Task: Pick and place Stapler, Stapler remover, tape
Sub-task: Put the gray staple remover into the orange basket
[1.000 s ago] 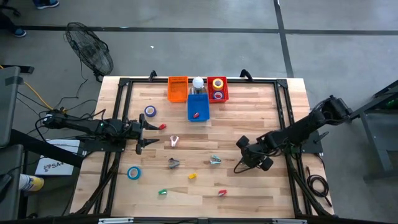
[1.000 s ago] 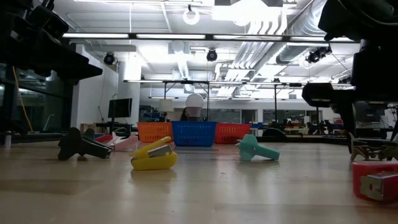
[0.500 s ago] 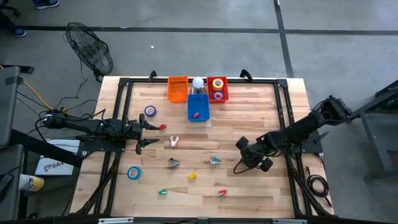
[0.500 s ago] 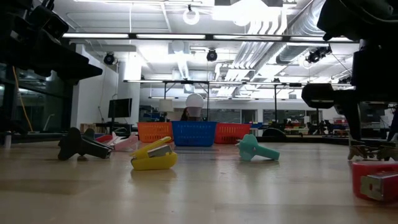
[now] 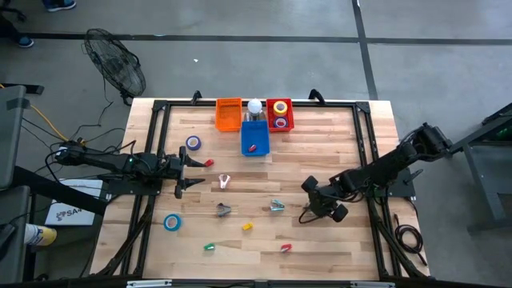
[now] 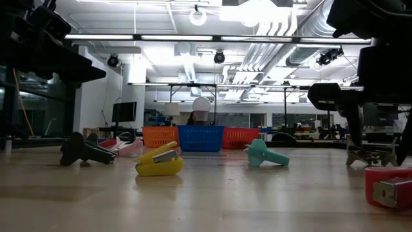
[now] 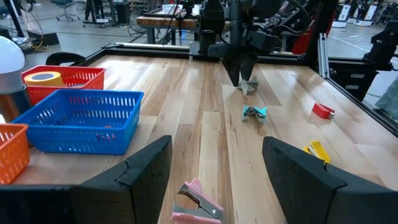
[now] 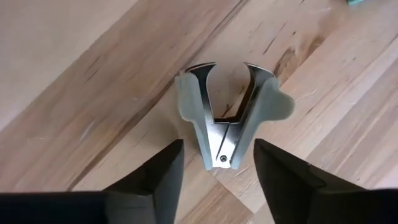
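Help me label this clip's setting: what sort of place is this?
Probably a robotics lab or workshop: a wooden bench inside a black frame, exposed ducts and strip lights overhead, and more workbenches in the room behind.

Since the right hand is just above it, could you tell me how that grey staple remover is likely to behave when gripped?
The grey staple remover lies flat on the wooden table with its metal claws spread, so squeezing probably closes it rather than meeting stiff resistance. Its smooth flared grips may slip between the open right hand. It looks small and light, and will likely skid if nudged.
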Available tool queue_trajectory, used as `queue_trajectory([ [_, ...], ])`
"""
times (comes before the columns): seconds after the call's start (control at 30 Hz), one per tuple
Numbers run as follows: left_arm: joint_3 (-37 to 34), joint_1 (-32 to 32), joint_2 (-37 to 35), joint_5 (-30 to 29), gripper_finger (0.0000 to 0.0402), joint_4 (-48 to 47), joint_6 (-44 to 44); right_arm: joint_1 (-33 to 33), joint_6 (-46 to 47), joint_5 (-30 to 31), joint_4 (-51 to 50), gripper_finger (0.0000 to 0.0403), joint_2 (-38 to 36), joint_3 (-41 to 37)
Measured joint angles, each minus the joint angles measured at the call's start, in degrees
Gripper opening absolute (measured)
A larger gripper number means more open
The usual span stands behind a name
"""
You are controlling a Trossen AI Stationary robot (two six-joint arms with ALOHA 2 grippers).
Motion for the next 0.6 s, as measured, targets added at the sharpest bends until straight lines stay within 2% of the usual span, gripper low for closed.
queue_trajectory([
  [0.13,0.0,0.0,0.0,0.0,0.0246,0.0,0.01,0.0,-0.11,0.5,2.47,0.0215,0.0,0.0],
  [0.3,0.0,0.0,0.0,0.0,0.0246,0.0,0.0,0.0,-0.15,0.2,3.25,0.0218,0.0,0.0],
  [0.6,0.0,0.0,0.0,0.0,0.0246,0.0,0.0,0.0,-0.2,-1.33,3.49,0.0162,1.18,0.0],
])
